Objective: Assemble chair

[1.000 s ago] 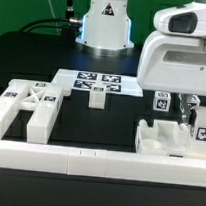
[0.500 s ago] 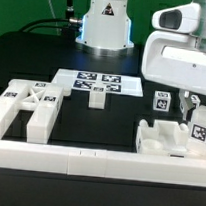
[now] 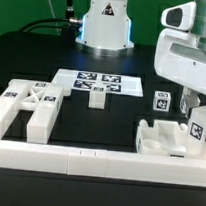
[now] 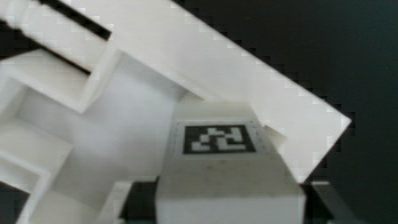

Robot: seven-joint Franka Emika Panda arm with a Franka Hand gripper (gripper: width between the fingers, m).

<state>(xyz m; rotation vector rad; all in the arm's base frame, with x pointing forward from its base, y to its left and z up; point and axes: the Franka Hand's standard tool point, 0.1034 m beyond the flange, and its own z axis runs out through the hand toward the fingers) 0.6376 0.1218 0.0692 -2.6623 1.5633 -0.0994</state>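
My gripper [image 3: 194,116] hangs at the exterior view's right, shut on a white square chair post [image 3: 199,132] with a black-and-white tag. It holds the post over a low white chair piece [image 3: 160,142] with raised edges. In the wrist view the tagged post [image 4: 222,140] fills the gap between my two dark fingers [image 4: 146,203], with white chair frames [image 4: 80,90] below it. Another tagged post [image 3: 160,104] stands just behind. Chair frame pieces [image 3: 25,110] lie at the exterior view's left and a short post [image 3: 96,99] stands in the middle.
The marker board [image 3: 98,83] lies flat behind the short post. A long white border rail [image 3: 86,165] runs along the front edge. The robot base [image 3: 105,26] stands at the back centre.
My arm has turned at the wrist, turning the tagged post with it. The other pieces have not moved.
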